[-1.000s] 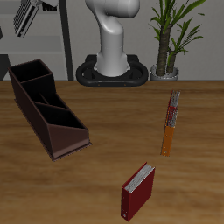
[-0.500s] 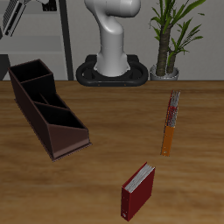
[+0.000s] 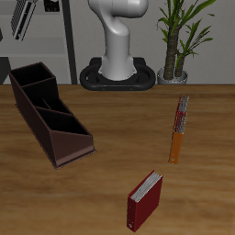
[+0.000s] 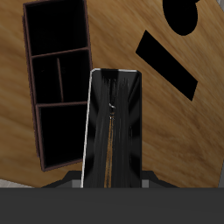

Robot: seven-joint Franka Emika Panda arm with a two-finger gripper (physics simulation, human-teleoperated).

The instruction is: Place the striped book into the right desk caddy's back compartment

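My gripper (image 4: 114, 179) is shut on the striped book (image 4: 114, 122), which stands on edge between the fingers as a dark slab with pale borders. In the exterior view the book (image 3: 20, 18) hangs high in the air beyond the far end of the right desk caddy (image 3: 50, 110); the gripper itself is mostly cut off by that view's edge. The caddy is a long dark brown open box lying on the table, and its back compartment (image 3: 32, 78) is the end section farthest from the table's front edge. In the wrist view the caddy (image 4: 57, 83) lies below, beside the book.
A red book (image 3: 145, 199) with white page edges lies near the table's front edge. A long orange-and-red thin book (image 3: 179, 128) lies farther back. The robot's base (image 3: 119, 69) and a potted plant (image 3: 174, 55) stand at the back of the table.
The held book has swung a little sideways and back, nearly to where it was. Nothing on the table has moved.
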